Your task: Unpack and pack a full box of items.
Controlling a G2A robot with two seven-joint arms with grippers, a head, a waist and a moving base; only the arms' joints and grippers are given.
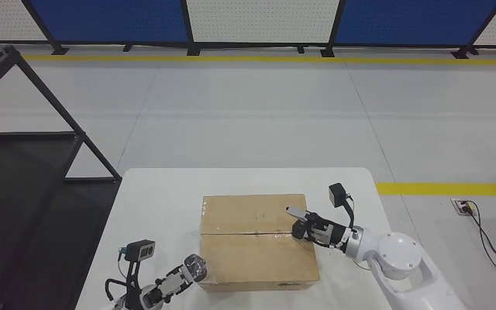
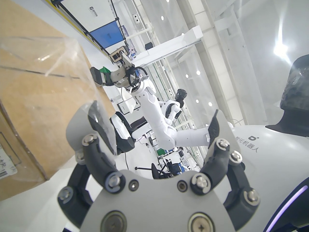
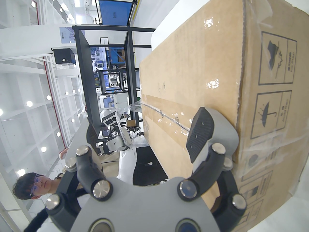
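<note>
The white table (image 1: 155, 217) is carrying the cardboard box (image 1: 256, 240), which is sitting closed and taped on the near half of the top, so nothing is being unpacked yet; being large and presumably full, it is risking a skid or a twist across the smooth surface if either arm is pushing sideways on it. The right gripper (image 3: 146, 119) is hovering at the box's right end with its fingers spread wide and holding nothing, one pad (image 3: 200, 134) appearing to rest against the top edge near the seam; pressing there is likely to dent the flap, or to drive the finger into cardboard instead of under tape. The left gripper (image 2: 154, 112) is sitting at the near left corner, its fingers likewise wide and empty; a loose sheet of clear tape (image 2: 48, 56) is standing off that corner right beside one finger, and it is threatening to cling to the pad, tear short or slip free on closing; the taped seam (image 1: 248, 231) is looking uncut.
</note>
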